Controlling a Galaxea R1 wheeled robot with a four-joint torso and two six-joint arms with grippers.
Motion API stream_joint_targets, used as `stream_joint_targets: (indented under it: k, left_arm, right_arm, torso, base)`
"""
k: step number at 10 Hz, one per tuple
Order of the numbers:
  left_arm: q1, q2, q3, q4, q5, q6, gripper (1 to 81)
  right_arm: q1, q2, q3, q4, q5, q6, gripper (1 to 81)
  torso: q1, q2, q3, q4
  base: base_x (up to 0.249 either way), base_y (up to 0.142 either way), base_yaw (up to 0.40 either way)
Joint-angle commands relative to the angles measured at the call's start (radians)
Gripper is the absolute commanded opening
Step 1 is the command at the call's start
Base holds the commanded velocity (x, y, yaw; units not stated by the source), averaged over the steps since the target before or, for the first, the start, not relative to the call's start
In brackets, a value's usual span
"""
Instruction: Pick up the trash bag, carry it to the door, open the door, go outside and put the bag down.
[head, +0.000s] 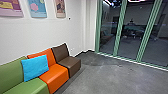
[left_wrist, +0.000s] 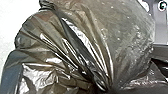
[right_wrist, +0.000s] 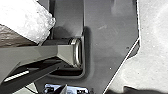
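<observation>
The trash bag (left_wrist: 82, 42), dark, shiny and translucent, hangs in creased folds close to the left wrist camera. Its folds draw together into a tight gather at my left gripper (left_wrist: 106, 89), which is shut on it; the plastic hides most of the grip. A bright, crinkled part of what looks like the bag (right_wrist: 32, 22) shows in the right wrist view, beside the robot's base. A glass wall with green frames (head: 117, 30) stands at the right of the head view; which panel is the door I cannot tell.
A row of green, orange (head: 58, 75) and brown (head: 71, 62) seats lines the white wall on the left, with a blue cushion (head: 35, 67) on it. Pictures (head: 37, 8) hang above. Grey floor (head: 107, 77) stretches from the seats to the glass.
</observation>
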Motion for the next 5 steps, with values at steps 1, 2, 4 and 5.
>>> stream_joint_targets:
  k: [1, 2, 4, 5]
  left_arm:
    - [-0.049, -0.004, -0.002, 0.004, 0.074, 0.006, 1.0]
    - [-0.049, -0.004, -0.002, 0.004, 0.074, 0.006, 1.0]
    - [-0.049, -0.004, -0.002, 0.004, 0.072, 0.006, 1.0]
    - [-0.050, -0.004, 0.001, 0.004, 0.072, 0.006, 1.0]
  right_arm:
    - [0.041, 0.008, 0.000, -0.005, -0.066, -0.003, 81.1]
    - [0.041, 0.008, 0.000, -0.005, -0.066, -0.003, 81.1]
    - [0.044, 0.008, 0.002, -0.005, -0.066, -0.003, 81.1]
    - [0.042, 0.008, 0.002, -0.005, -0.066, -0.003, 81.1]
  torso:
    - [0.000, 0.000, 0.000, 0.000]
    - [0.000, 0.000, 0.000, 0.000]
    - [0.000, 0.000, 0.000, 0.000]
    - [0.000, 0.000, 0.000, 0.000]
  base:
    - [0.000, 0.000, -0.382]
    - [0.000, 0.000, -0.383]
    - [0.000, 0.000, -0.383]
    - [0.000, 0.000, -0.382]
